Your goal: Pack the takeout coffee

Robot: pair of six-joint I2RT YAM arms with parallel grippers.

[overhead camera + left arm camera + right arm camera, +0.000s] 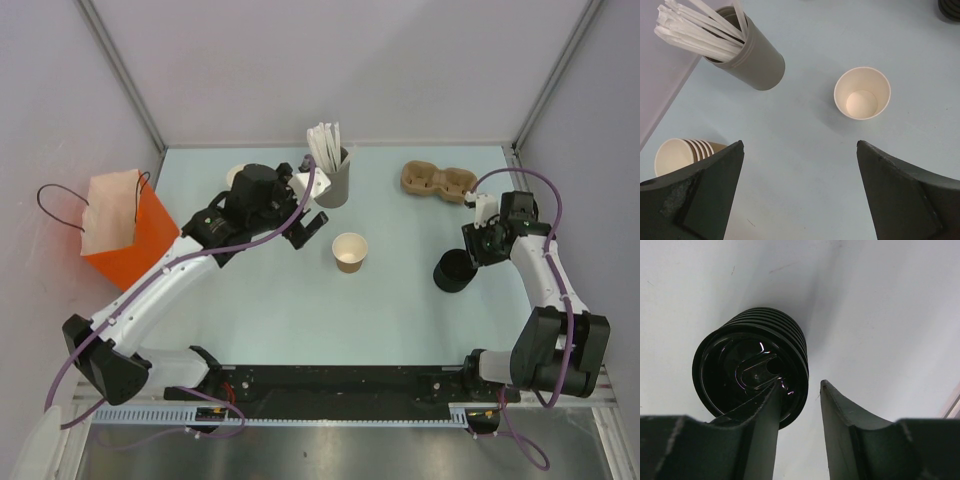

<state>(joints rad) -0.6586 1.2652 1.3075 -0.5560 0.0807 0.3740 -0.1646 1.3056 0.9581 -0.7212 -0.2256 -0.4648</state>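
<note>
Left gripper (800,150): its two dark fingers fill the lower corners of the left wrist view. They are spread wide with nothing between them.

Past the gap, on the pale blue table (790,190), the paper cup (862,93) stands upright, mouth up, empty. It sits ahead of the gripper, toward the finger on the picture's right. It is clear of both fingers, no contact.

From above, the cup stands alone near the table's middle, just right of the left gripper's tips. It is well apart from the right gripper (800,385).

Around the left gripper:
- A grey holder (757,62) full of white sticks (695,30) stands ahead on the far side.
- A stack of nested cups (677,155) lies on its side by the other finger.

Right gripper: fingers part-way apart, a narrow gap between them. They straddle the near rim of a stack of black lids (750,370). One finger lies over the top lid. The other is outside the stack, with bare table showing between it and the lids. Cannot tell whether the inner finger presses on the lid.

Elsewhere:
- A cardboard carrier (438,182) sits at the far right of the table.
- An orange bag (125,225) with a white lining stands open at the left edge.
</note>
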